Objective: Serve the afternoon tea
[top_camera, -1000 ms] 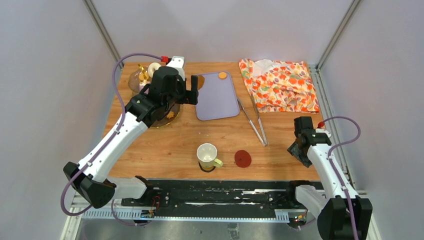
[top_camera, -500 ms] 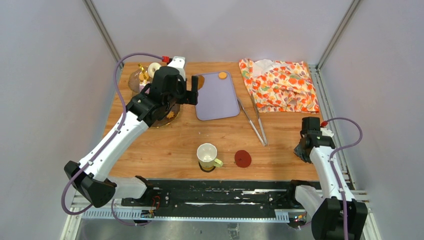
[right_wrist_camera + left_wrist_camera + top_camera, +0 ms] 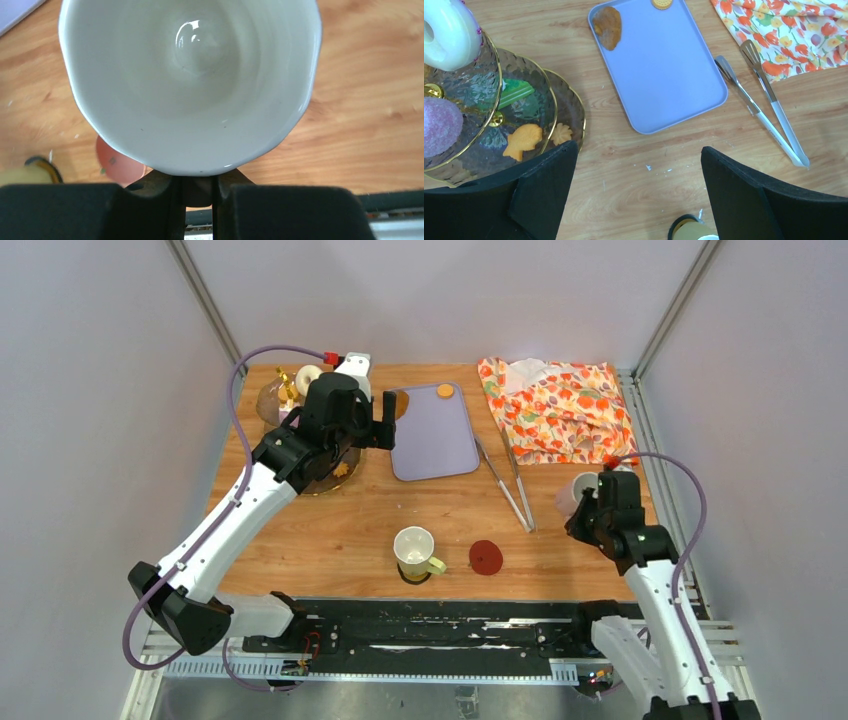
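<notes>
— So, from the left: what do we have by the stand?
— Our left gripper (image 3: 638,150) hangs wide open and empty over bare wood, between the glass stand (image 3: 574,107) and the lilac tray (image 3: 674,75). The stand sits at the far left, carrying a white donut (image 3: 446,32) and a fish-shaped biscuit (image 3: 523,141). A brown biscuit (image 3: 607,26) lies on the tray.
— And the middle?
— A yellow mug (image 3: 415,548) stands on a dark coaster (image 3: 408,578) near us. A red coaster (image 3: 486,557) lies bare just to its right.
— Then the right side?
— Our right gripper (image 3: 199,195) is clamped tight on the white mug (image 3: 190,75). The mug lies straight ahead of the fingers, tilted partway over the table's right part, mouth towards the wrist camera. We think the grip is on the handle, though the bowl hides it.
— How will it handle?
— We judge it stiff, glazed and slippery, light but breakable. A pinch on the handle lets it swing, so we'd turn it upright slowly before setting it on the red coaster.
</notes>
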Robot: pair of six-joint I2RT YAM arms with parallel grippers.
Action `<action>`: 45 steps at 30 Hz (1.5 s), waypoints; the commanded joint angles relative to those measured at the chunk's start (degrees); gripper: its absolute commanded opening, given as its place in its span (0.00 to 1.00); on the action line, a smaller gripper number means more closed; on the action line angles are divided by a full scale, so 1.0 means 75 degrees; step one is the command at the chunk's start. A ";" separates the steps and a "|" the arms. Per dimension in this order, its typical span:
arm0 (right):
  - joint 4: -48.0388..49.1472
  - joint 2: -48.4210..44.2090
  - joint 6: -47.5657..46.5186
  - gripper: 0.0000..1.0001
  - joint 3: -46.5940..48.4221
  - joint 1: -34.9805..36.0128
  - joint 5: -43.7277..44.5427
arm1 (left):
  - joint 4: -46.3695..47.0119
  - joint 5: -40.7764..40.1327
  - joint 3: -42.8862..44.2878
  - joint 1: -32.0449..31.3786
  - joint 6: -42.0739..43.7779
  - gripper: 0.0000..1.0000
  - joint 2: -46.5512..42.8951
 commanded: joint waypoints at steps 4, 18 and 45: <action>0.0388 0.0077 -0.0659 0.01 0.0614 0.2790 0.0075 | 0.0072 -0.0109 0.0191 0.0031 -0.0021 0.98 -0.0064; -0.0015 0.1425 -0.0467 0.01 0.0769 0.6352 0.1150 | 0.0046 -0.0078 0.0058 0.0029 -0.0150 0.98 -0.0249; 0.0224 0.2322 0.0087 0.01 0.0384 0.7597 0.1616 | 0.0125 0.0068 -0.0184 0.0031 -0.0205 0.98 -0.0403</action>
